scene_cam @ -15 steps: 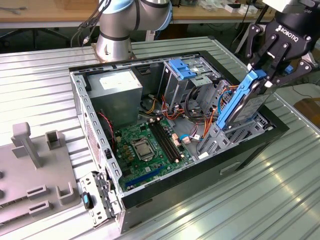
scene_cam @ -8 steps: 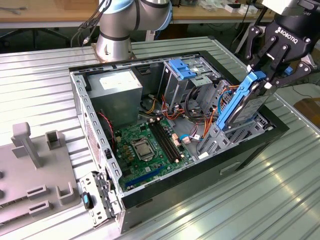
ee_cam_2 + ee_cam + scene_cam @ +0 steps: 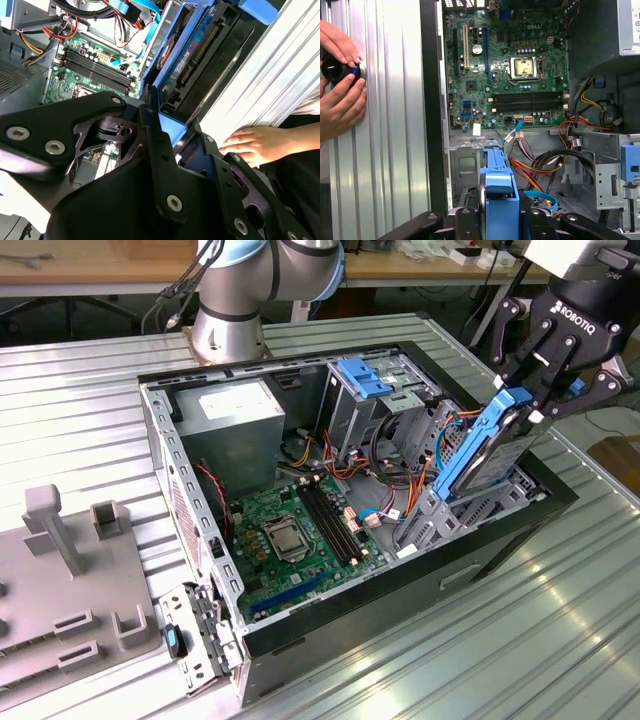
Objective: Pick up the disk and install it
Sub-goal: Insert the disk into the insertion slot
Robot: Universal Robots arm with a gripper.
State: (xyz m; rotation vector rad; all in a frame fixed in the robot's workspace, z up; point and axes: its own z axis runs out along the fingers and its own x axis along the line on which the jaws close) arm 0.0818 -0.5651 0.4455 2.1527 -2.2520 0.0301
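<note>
Gripper: black fingers of the gripper (image 3: pixel 533 400) clamped on the top end of the disk (image 3: pixel 490 445), pinching it from both sides, high over the case edge on the exterior view's right.
Disk: tilted steeply, blue rails up its long edges, dark face turned away from the case interior; lower end down among the grey metal of the bay (image 3: pixel 470 505), top end well above the case rim.
Disk up close: in the first wrist view, blue rail end right between the two black fingers; in the second wrist view, disk edge-on above the gripper linkage.
Case: open computer case (image 3: pixel 160 440) lying on its side on the ribbed metal table (image 3: pixel 560 620).
Inside: green motherboard (image 3: pixel 300 530) on the floor of the case; grey power-supply box (image 3: pixel 235 415) with a white label at the far corner; drive cage (image 3: pixel 365 390) with blue tabs next to it; orange and red cables (image 3: pixel 400 475) running between cage and bay.
Arm: arm base (image 3: pixel 235 300) standing behind the case.
Exterior view's left: grey fixture (image 3: pixel 60 580) with upright posts, well apart from the case.
People: in the first wrist view, a person's hand (image 3: pixel 341 102) and a second hand (image 3: pixel 337 42) closed around a black round object (image 3: pixel 337 69) on the table beside the case.
</note>
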